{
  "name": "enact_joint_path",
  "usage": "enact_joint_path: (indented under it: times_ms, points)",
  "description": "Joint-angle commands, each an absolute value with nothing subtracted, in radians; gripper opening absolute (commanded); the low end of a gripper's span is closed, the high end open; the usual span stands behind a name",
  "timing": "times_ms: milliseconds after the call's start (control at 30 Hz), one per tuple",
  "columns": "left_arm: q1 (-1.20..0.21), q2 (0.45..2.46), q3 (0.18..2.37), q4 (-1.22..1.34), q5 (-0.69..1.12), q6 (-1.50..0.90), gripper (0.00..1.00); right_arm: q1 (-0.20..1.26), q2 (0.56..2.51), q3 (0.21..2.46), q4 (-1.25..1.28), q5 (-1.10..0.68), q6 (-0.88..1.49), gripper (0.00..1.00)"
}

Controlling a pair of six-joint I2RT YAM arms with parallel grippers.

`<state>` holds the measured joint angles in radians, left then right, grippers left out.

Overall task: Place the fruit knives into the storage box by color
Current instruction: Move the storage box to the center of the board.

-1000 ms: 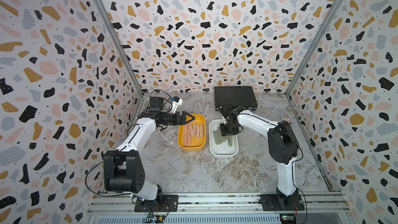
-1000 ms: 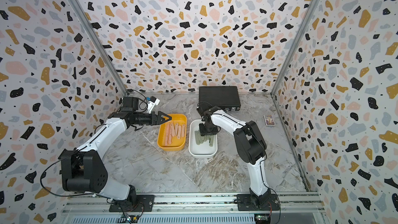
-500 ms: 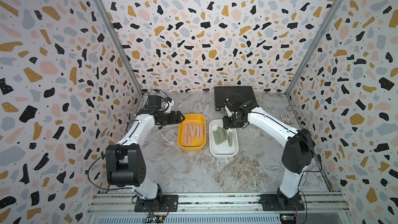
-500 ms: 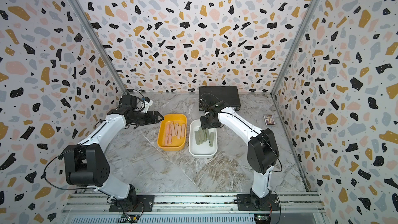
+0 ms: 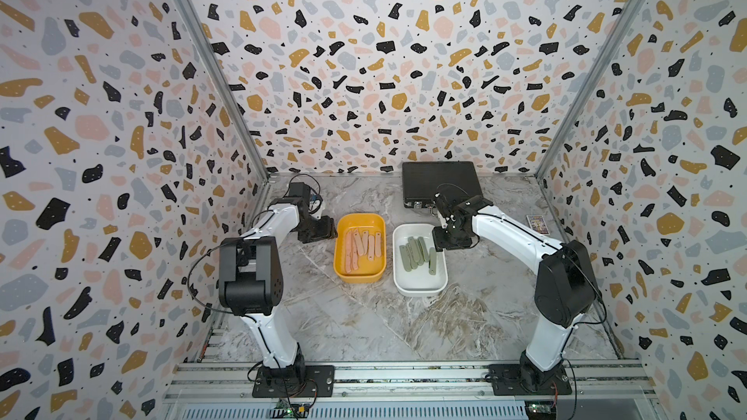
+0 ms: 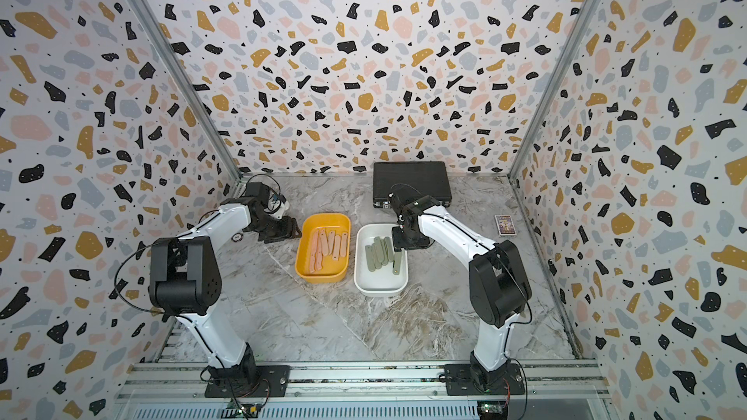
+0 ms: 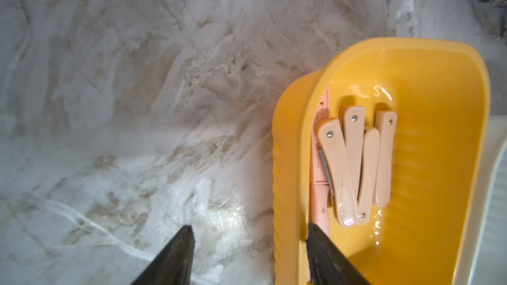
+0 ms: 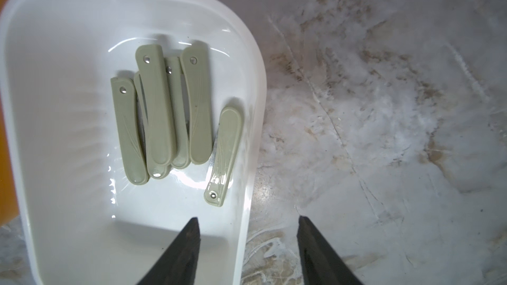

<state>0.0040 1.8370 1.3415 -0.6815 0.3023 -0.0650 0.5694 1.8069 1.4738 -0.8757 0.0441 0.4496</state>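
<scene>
Right gripper [image 8: 248,218] drawn back to white tub [image 8: 258,78] rim, spread, left gripper [image 7: 250,226] spread too (wrist views show it).

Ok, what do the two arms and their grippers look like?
The left arm and right arm are white tube links joined by bulky black joint housings, on black base plates. Thin black cables loop alongside them. The left gripper and right gripper have plain black fingers tapering to points.
</scene>
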Motion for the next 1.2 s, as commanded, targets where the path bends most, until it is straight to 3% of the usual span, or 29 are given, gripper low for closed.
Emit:
enact_joint_path:
  times_ms: [0, 233, 500, 733, 900, 1167]
  points:
    - [-0.022, 1.839, 1.36, -0.695, 0.264, -0.047, 0.66, 0.569, 1.765, 1.45, -0.855, 0.036, 0.456, 0.59]
    - [-0.067, 1.844, 1.356, -0.695, 0.247, -0.044, 0.62, 0.57, 1.79, 1.402, -0.813, 0.019, 0.464, 0.58]
    - [-0.094, 1.857, 1.347, -0.701, 0.273, -0.046, 0.41, 0.556, 1.836, 1.381, -0.781, 0.008, 0.462, 0.47]
    - [-0.108, 1.861, 1.342, -0.699, 0.293, -0.047, 0.3, 0.528, 1.863, 1.368, -0.759, -0.004, 0.456, 0.35]
    - [-0.126, 1.861, 1.339, -0.696, 0.301, -0.047, 0.27, 0.512, 1.874, 1.354, -0.746, -0.009, 0.454, 0.25]
    - [-0.152, 1.86, 1.336, -0.694, 0.322, -0.051, 0.22, 0.477, 1.87, 1.333, -0.741, -0.002, 0.441, 0.2]
